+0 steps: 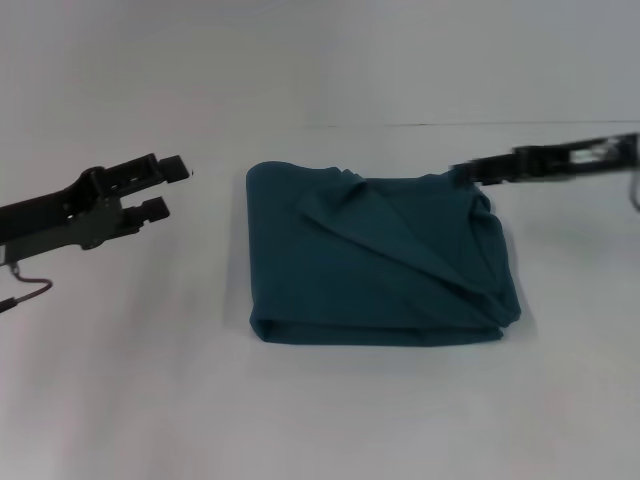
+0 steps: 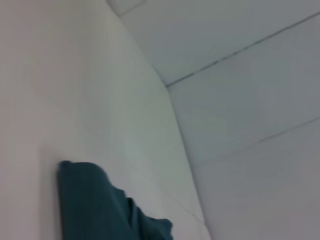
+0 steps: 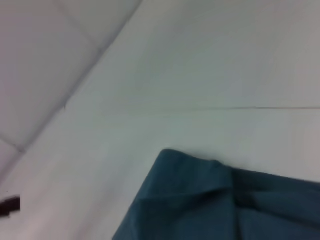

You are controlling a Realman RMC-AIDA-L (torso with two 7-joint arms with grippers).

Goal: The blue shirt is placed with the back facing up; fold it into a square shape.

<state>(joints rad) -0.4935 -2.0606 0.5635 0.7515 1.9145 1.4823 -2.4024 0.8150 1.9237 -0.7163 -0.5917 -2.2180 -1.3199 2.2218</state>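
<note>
Head view shows the blue shirt (image 1: 375, 260) lying folded into a thick, roughly square bundle at the middle of the white table (image 1: 150, 390). Its left edge is a clean straight fold, its near edge a rounded doubled fold, and a slanting flap crosses the top from the far left toward the near right corner. The right side is looser, with bunched wrinkles near the far right corner.

The left gripper (image 1: 168, 188) hangs to the left of the shirt, apart from it, its two dark fingers spread with a clear gap between them and nothing held. The right gripper (image 1: 468, 172) reaches in from the right at the shirt's far right corner; its tip appears at the cloth's edge in the image, and I cannot tell whether it grips the fabric or how far its fingers are parted.

Left wrist view catches only a corner of the shirt (image 2: 95, 205) on the tabletop (image 2: 75, 90). Right wrist view shows a folded corner of the shirt (image 3: 210, 200) flat on the table (image 3: 200, 75).
</note>
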